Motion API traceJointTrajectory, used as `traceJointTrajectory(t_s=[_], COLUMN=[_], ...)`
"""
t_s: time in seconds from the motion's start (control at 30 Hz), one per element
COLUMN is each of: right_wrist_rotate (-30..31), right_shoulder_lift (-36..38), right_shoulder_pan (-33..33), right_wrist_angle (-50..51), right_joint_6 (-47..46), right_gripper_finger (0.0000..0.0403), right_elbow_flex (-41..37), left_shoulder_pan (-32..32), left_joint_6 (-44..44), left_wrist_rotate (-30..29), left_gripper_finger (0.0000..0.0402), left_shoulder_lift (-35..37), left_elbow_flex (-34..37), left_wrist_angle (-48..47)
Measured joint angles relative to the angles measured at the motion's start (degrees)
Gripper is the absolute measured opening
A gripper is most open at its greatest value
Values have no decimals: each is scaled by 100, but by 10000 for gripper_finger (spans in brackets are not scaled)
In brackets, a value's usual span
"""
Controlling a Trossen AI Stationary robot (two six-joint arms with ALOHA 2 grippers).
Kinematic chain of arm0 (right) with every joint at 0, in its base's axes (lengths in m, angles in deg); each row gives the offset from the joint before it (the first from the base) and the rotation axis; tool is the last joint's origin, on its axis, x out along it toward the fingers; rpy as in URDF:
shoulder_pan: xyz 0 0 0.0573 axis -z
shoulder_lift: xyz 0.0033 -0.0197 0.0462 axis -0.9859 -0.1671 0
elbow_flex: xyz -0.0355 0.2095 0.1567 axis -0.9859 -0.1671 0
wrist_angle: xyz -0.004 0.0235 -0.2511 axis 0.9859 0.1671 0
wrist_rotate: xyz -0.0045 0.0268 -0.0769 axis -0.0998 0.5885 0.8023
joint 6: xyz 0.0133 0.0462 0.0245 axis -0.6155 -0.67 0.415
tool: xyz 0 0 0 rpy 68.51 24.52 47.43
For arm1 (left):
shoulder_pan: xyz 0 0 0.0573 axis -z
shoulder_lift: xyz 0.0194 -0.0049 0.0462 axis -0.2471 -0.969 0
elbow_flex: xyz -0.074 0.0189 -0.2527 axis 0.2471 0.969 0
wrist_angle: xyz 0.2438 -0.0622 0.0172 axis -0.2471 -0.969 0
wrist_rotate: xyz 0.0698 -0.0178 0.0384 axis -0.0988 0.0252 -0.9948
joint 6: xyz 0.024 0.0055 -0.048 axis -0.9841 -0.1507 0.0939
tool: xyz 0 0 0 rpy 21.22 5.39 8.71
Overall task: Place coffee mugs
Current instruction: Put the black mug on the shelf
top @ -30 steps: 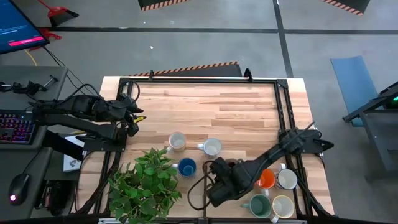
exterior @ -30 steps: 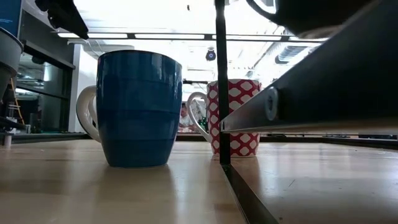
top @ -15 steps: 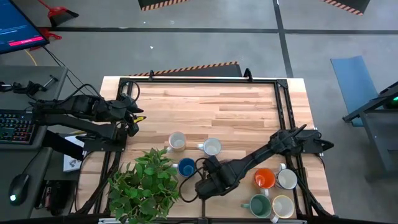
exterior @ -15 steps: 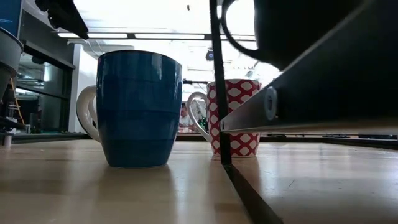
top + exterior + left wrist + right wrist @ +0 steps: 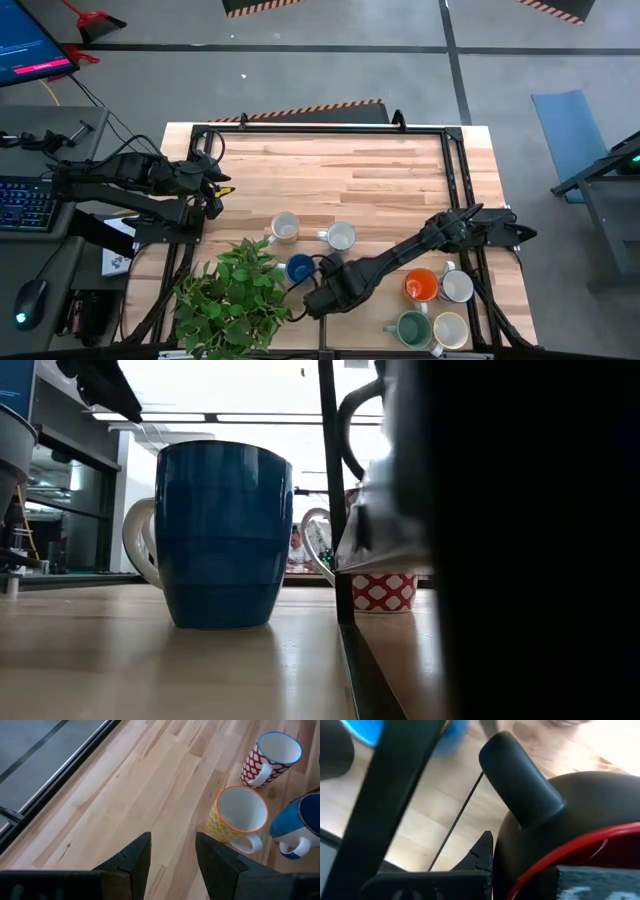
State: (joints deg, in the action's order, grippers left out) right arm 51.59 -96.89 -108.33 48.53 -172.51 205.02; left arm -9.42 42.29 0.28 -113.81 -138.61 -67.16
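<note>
right gripper (image 5: 318, 297) pinches a dark mug (image 5: 570, 845) just beside blue mug (image 5: 299, 268); best lowered level, clear of it. left gripper (image 5: 172, 851) waits spread.

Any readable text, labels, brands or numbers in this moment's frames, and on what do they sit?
Nothing can be read.
Monitor beside the table: a pink bar with text, too small to read.
Mugs: the red-and-white mug, the yellow mug and the blue mug bear patterns or plain colour, no words.
Left gripper: no markings visible.
</note>
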Motion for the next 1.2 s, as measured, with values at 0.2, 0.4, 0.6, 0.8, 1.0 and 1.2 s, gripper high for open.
traceJointTrajectory(t_s=[0.2,0.4,0.6,0.8,1.0,1.2], right_wrist_rotate=[-33,-35,44,45,84,96], right_shoulder_lift=[32,37,37,48,48,48], right_shoulder_pan=[16,59,236,294,289,289], right_wrist_angle=[493,350,291,-15,-34,-22], right_joint_6=[-526,-528,-636,-522,-488,-472], right_gripper_finger=[4,3,3,3,3,3], right_elbow_flex=[0,0,0,0,0,0], left_shoulder_pan=[0,0,0,0,0,1], left_joint_6=[-2,-1,0,0,2,44], left_wrist_rotate=[102,102,102,102,102,102], left_gripper_finger=[145,145,145,145,145,145], left_shoulder_lift=[-1,-1,0,0,-1,-1], left_elbow_flex=[0,0,0,0,0,0], left_wrist_angle=[-1,0,1,1,1,3])
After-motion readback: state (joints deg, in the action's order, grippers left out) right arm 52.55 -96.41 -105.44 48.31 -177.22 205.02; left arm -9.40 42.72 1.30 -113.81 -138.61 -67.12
